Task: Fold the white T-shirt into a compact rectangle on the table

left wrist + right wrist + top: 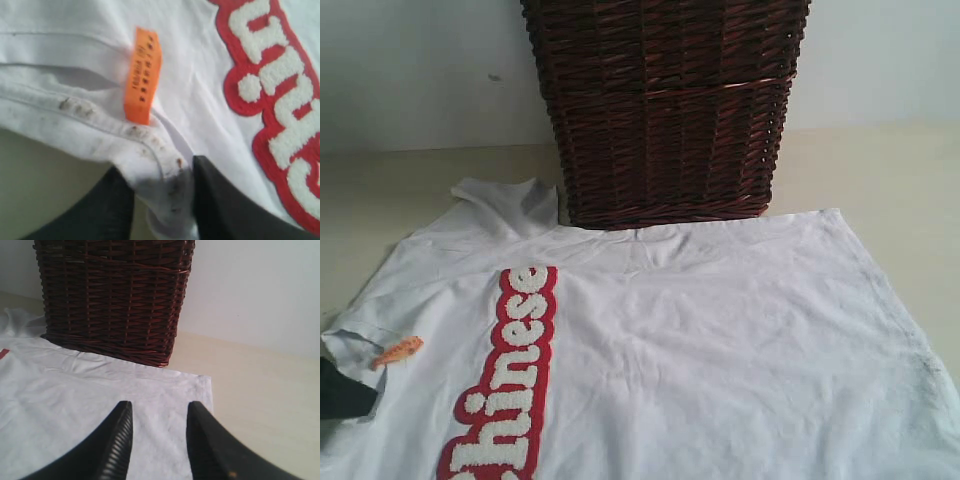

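- Nearest lies the shirt (720, 350), spread flat over the near half of the bench (880, 170) and running off the view at the near edge. Its far edge touches the foot of the basket (665, 110), which stands by the bench's far edge.
- The left hand (160, 185), at the near left corner, has its dark fingers (225, 210) closed about a bunched bit of the shirt's seamed edge, just beside the orange tag (142, 75).
- The right hand (159, 410) is held up well short of the shirt's far right corner. Its fingers are parted and hold nothing.
- Step in hand, as I judge it: taking hold for the first fold. No fold shows yet.
- Next, the right hand would likely need to come down and pinch its own edge. Then both could lift together and keep the cloth taut, so that it lays over cleanly.
- The shirt is white and wrinkled. Fuzzy white letters (510, 380) edged in red run from far to near along its left part, and one sleeve sticks out beside the basket.
- The gripped edge is soiled with brown specks, and a grey smudge marks the right edge.
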